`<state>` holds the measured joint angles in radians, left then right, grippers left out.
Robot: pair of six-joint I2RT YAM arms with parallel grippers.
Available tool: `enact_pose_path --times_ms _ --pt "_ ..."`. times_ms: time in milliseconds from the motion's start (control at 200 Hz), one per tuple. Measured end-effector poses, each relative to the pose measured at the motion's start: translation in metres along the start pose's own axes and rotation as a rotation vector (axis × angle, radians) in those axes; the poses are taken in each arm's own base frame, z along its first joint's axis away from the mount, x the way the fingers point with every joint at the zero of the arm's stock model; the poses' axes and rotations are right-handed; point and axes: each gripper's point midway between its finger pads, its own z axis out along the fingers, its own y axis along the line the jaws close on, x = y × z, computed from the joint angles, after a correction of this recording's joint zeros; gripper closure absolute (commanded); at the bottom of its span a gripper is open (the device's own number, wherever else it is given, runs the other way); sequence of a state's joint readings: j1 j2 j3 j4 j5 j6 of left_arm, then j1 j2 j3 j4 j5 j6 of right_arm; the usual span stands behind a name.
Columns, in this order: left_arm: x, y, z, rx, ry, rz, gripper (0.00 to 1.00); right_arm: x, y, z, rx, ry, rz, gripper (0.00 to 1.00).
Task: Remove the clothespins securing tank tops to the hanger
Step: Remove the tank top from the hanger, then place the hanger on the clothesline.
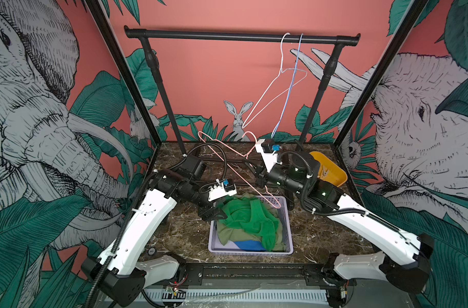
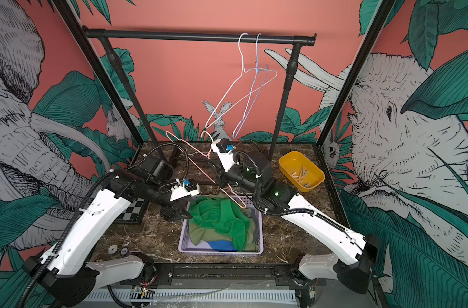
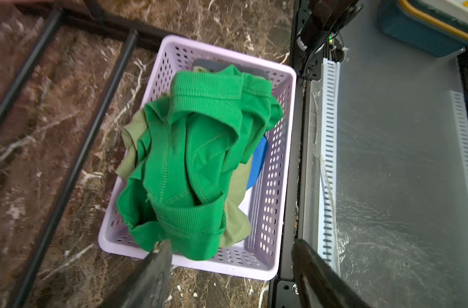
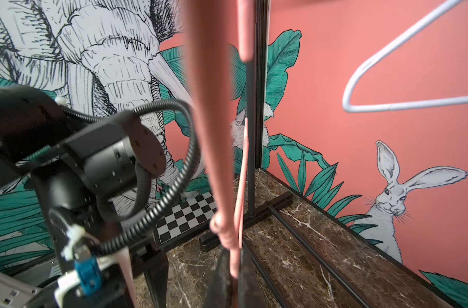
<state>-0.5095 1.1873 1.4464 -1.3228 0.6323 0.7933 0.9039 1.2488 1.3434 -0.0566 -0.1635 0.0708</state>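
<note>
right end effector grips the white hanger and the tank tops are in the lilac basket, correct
Not white: the right wrist view shows the right end effector shut on the pink hanger. The tank tops are in the lilac basket.

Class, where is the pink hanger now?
In both top views the pink hanger slants above the far edge of the lilac basket, gripped by the right end effector.

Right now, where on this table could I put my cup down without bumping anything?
Bare marble lies between the lavender basket and the right arm; another strip lies between the basket and the left arm. The back is crowded: rack feet, pink hanger, yellow bowl.
</note>
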Motion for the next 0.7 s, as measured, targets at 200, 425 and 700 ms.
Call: enact_pose_path --times_ms 200,425,700 --pt "-0.051 -0.022 -0.061 -0.093 -0.142 0.146 0.23 0.015 0.002 -0.019 -0.002 0.127 -0.024 1.00" --pt "-0.096 -0.009 -0.104 -0.258 -0.241 0.247 0.09 0.034 0.017 -0.039 -0.058 0.285 -0.043 1.00" --pt "-0.105 0.036 -0.088 -0.317 -0.195 0.255 0.08 0.016 0.055 -0.060 -0.177 0.313 -0.106 1.00"
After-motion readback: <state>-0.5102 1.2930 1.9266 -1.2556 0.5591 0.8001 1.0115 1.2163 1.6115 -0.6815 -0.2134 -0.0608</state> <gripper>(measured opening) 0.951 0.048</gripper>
